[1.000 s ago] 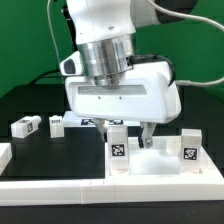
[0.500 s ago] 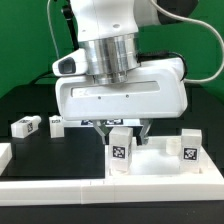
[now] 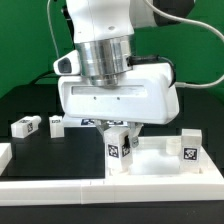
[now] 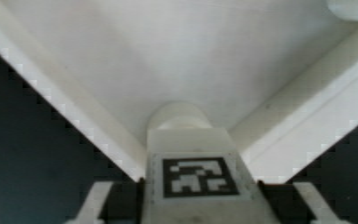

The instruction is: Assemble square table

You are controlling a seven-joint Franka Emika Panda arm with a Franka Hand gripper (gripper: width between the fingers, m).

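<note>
The square table top (image 3: 155, 162) is a white tray with a raised rim, lying flat on the black surface (image 3: 25, 105) at about 4 o'clock in the exterior view. The first leg (image 3: 118, 150), a small white block, stands upright at the top's 9 o'clock end with its black-and-white tag facing the camera. The wrist view shows this leg (image 4: 194, 165) against the top's white corner (image 4: 176, 60). The second leg (image 3: 188, 147) stands upright toward the top's 3 o'clock end. The third leg (image 3: 25, 126) and fourth leg (image 3: 57, 123) lie near each other on the surface at 9 o'clock, well apart from the top.

end effector (image 3: 119, 133) clasping leg (image 3: 118, 147), over tabletop (image 3: 160, 172)
</note>
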